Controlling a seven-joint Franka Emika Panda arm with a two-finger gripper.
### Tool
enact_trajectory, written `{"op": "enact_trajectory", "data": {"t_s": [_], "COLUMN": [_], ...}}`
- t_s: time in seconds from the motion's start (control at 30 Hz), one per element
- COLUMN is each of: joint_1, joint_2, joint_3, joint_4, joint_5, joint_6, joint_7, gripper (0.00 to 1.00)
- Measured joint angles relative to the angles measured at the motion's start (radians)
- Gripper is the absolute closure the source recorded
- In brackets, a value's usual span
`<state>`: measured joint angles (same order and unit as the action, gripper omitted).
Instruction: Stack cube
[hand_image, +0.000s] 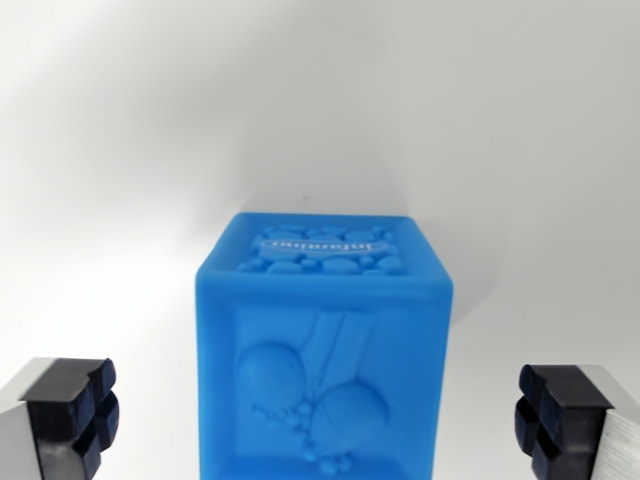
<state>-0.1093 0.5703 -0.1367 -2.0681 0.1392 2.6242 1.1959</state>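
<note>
Blue cube (325, 350) sits centre-bottom of the frame on a white surface (120, 150), embossed balloon relief on the near face. Gripper (320, 420) is spread wide: black fingertips (75, 405) at the lower left and lower right corners, cube between them, neither touching it.

Blue cube (323, 350): standing upright on a white surface, showing raised balloon shapes in front, pebbled relief on top.
</note>
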Motion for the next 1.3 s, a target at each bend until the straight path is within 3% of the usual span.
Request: {"op": "enact_trajectory", "data": {"t_s": [0.67, 0.7, 1.3], "joint_1": [-0.021, -0.022, -0.022], "joint_2": [0.086, 0.087, 0.087], "joint_3": [0.024, 0.025, 0.025], "joint_4": [0.026, 0.026, 0.027], "joint_5": [0.008, 0.008, 0.008], "joint_6": [0.062, 0.063, 0.063], "joint_7": [-0.006, -0.006, -0.006], "gripper": [0.0, 1.0, 1.0]}}
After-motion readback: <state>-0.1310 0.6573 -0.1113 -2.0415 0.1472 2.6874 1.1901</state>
